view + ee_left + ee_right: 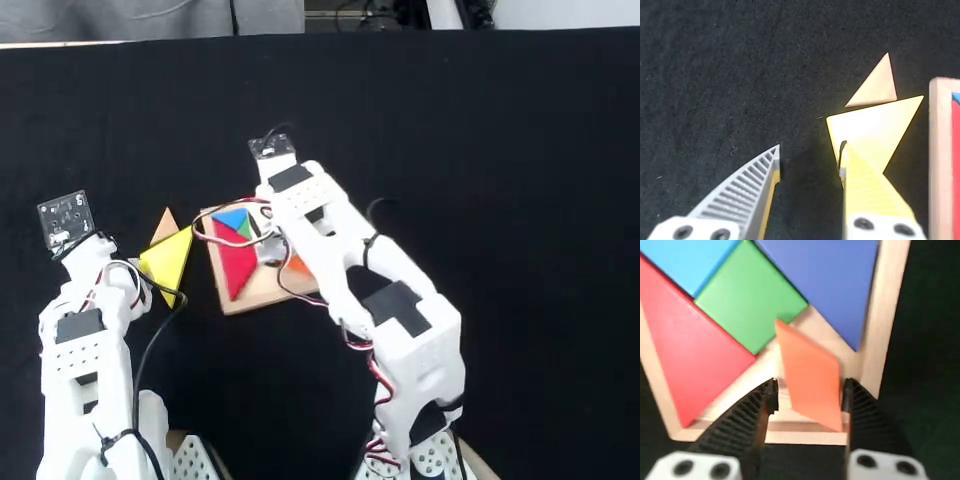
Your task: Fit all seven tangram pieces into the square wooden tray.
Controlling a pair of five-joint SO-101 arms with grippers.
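Note:
The square wooden tray (262, 292) (890, 315) (940, 150) holds a red triangle (695, 345) (235, 265), a green square (747, 302), a light blue piece (687, 257) and a dark blue triangle (835, 275). My right gripper (809, 392) (272, 250) hangs over the tray's bare corner, opening around a tilted orange parallelogram (810, 382) (298, 265). A large yellow triangle (875, 127) (170, 260) and a small tan triangle (877, 85) (165, 225) lie on the cloth just left of the tray. My left gripper (809, 162) stands open, one finger over the yellow triangle's corner.
Black cloth (480, 150) covers the whole table, with wide free room behind and to the right of the tray. The right arm's body (390, 310) reaches across the tray's right side. The table's far edge (320, 36) runs along the back.

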